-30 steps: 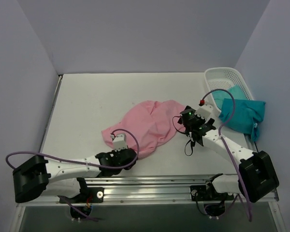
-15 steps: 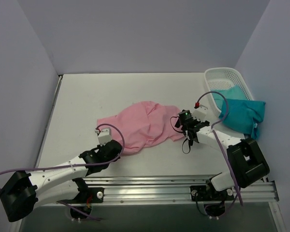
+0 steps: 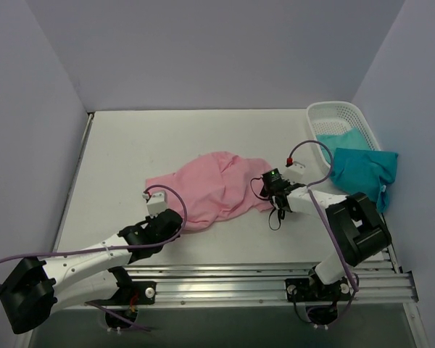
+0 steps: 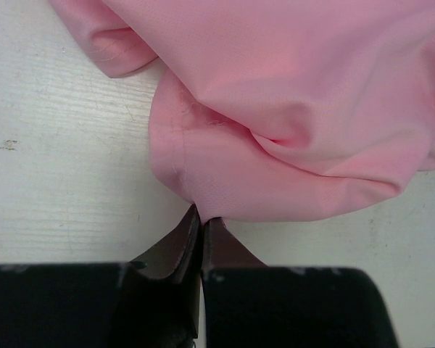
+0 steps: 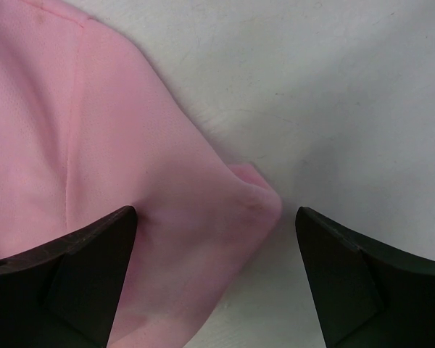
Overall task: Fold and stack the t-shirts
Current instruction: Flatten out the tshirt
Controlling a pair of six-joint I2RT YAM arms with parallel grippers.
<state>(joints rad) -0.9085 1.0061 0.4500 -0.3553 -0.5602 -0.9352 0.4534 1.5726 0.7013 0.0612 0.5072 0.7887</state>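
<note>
A light pink t-shirt (image 3: 214,187) lies crumpled and stretched out across the middle of the table. My left gripper (image 3: 175,220) is at its near left edge, and in the left wrist view this gripper (image 4: 201,216) is shut on the hem of the pink t-shirt (image 4: 290,109). At the shirt's right end is my right gripper (image 3: 268,194). The right wrist view shows it (image 5: 216,212) open wide, its fingers (image 5: 72,275) astride a rounded corner of the pink t-shirt (image 5: 130,181), not pinching it. Teal t-shirts (image 3: 362,170) hang over the basket's near side.
A white lattice basket (image 3: 332,114) stands at the back right corner, partly filled with teal cloth. A purple cable (image 3: 315,145) loops above the right wrist. Purple walls close the table on three sides.
My left gripper pulled the pink shirt's near edge leftwards, stretching the bunched shirt out flatter. My right gripper moved down and left onto the shirt's right corner, its jaws narrowing slightly.
</note>
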